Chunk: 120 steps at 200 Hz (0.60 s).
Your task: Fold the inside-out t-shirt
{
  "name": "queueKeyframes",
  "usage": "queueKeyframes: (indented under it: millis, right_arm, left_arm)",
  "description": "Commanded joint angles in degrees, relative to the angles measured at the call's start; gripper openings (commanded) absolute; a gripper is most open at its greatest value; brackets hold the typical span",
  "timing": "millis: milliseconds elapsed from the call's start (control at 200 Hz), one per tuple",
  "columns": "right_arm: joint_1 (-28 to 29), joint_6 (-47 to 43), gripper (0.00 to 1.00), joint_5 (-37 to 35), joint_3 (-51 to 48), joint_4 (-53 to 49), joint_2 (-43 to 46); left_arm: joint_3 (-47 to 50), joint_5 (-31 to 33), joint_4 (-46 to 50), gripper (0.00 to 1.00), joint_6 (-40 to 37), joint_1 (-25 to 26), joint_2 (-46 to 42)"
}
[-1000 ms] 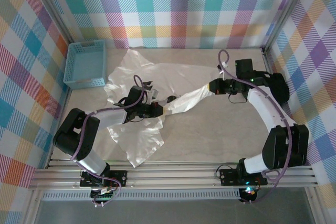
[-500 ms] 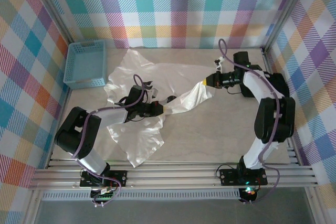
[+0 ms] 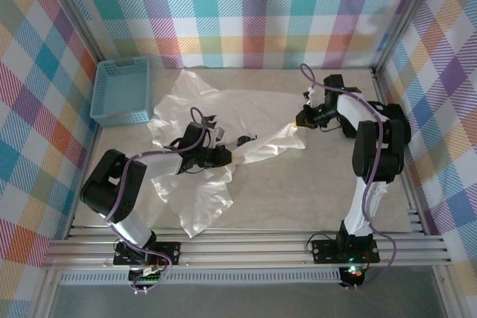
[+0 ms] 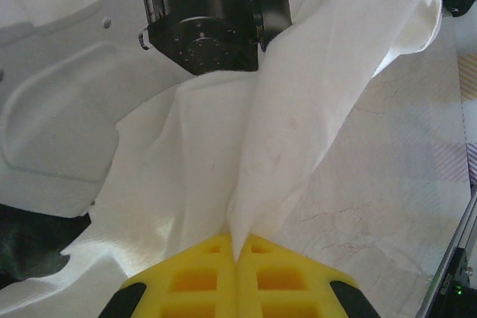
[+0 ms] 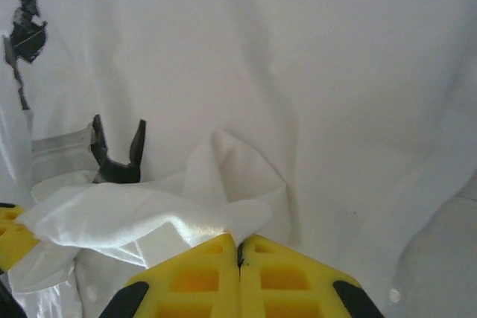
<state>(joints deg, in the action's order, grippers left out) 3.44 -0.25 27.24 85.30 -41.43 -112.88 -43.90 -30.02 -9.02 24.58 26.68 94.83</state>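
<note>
Since the earlier frames the right arm has drawn its elbow in from the lower right of the top view and now stands folded up at right of centre. The right gripper [image 3: 301,119] has moved lower and a little sideways, and the left gripper [image 3: 229,156] has stayed in place.

In the left wrist view the left gripper [image 4: 237,247] has its yellow pads pressed together at the bottom edge, pinching a fold of the inside-out t-shirt [image 4: 298,109] that fans upward and to the right. In the right wrist view the right gripper [image 5: 240,247] is likewise clamped, with bunched white cloth at its pads.

From above, a taut band of the inside-out t-shirt [image 3: 197,202] runs between the two grippers. The rest lies rumpled over the centre-left of the table [image 3: 313,191]. A blue basket [image 3: 121,91] sits at upper left, just beside the cloth's edge.
</note>
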Motion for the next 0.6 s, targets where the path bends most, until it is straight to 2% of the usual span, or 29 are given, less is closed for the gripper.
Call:
queueKeyframes:
  millis: [0,130,255,395,595]
  right_arm:
    - [-0.2,1.9,0.27,-5.8,-3.5,0.3,4.7]
    - [0.5,3.3,0.41,-7.2,-9.9,4.4,10.2]
    - [2.5,2.4,0.48,-10.7,-16.3,8.6,15.1]
    - [6.3,0.5,0.5,-16.1,-19.1,12.0,16.0]
    - [9.8,-1.2,0.48,-23.6,-17.0,14.2,11.2]
  left_arm:
    - [-1.4,-1.0,1.2,0.0,-1.4,-0.7,0.3]
    - [-1.6,-1.0,1.3,0.0,-1.6,-0.7,0.7]
    - [-1.6,-1.2,1.0,0.0,-1.5,-0.7,0.7]
    - [-1.5,-1.4,0.9,0.0,-1.6,-0.7,0.8]
    - [-1.3,-1.5,0.6,0.0,-1.3,-0.7,0.2]
